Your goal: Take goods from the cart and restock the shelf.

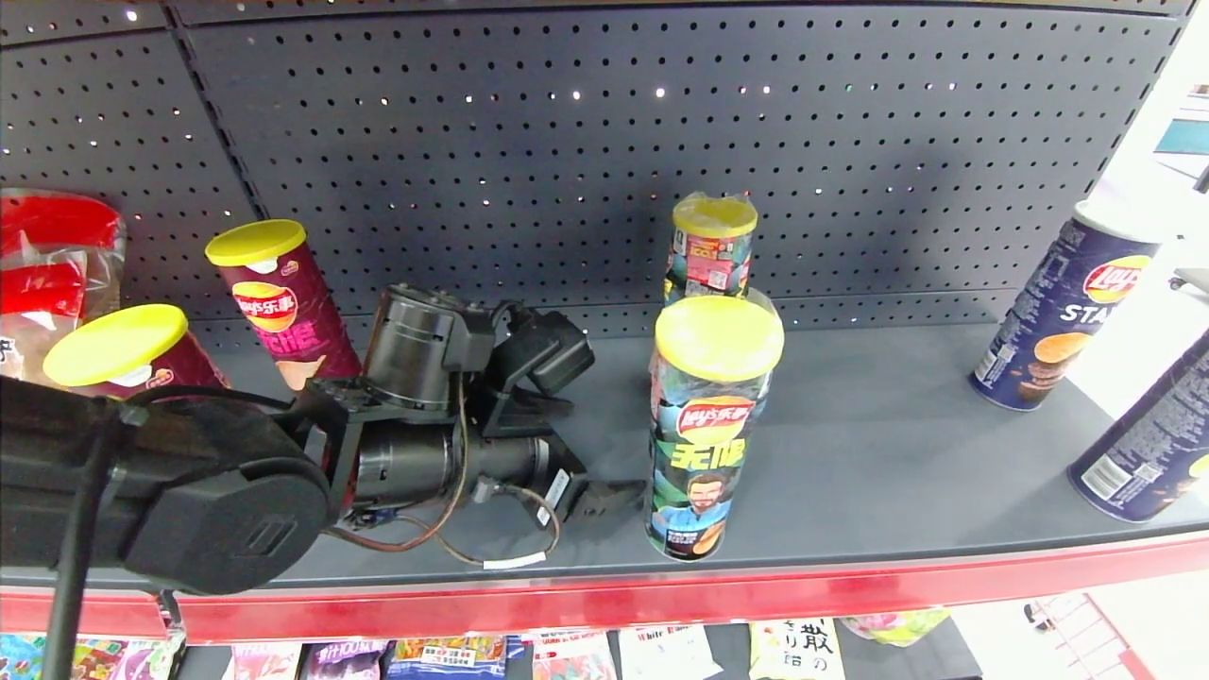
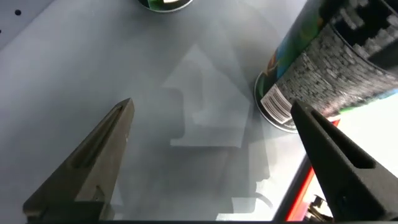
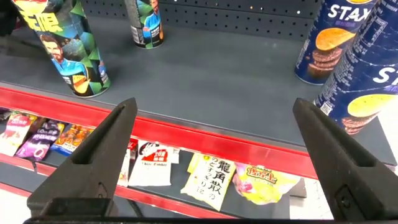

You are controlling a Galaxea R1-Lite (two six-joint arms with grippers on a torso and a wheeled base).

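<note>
A green chip can with a yellow lid (image 1: 713, 425) stands upright near the front of the dark grey shelf (image 1: 897, 444). A second matching can (image 1: 713, 247) stands right behind it. My left gripper (image 1: 619, 491) lies low over the shelf just left of the front can. In the left wrist view this gripper (image 2: 212, 106) is open and empty, with the can's base (image 2: 323, 68) just beyond one fingertip. My right gripper (image 3: 214, 104) hangs open and empty in front of the shelf's red edge (image 3: 186, 127), with the front can (image 3: 65, 43) off to one side.
Two maroon cans (image 1: 279, 297) (image 1: 127, 349) stand at the shelf's left, beside red packets (image 1: 47, 264). Two blue cans (image 1: 1063, 307) (image 1: 1148, 444) stand at the right. A perforated back panel (image 1: 567, 142) closes the rear. Snack bags (image 3: 211, 177) fill the lower shelf.
</note>
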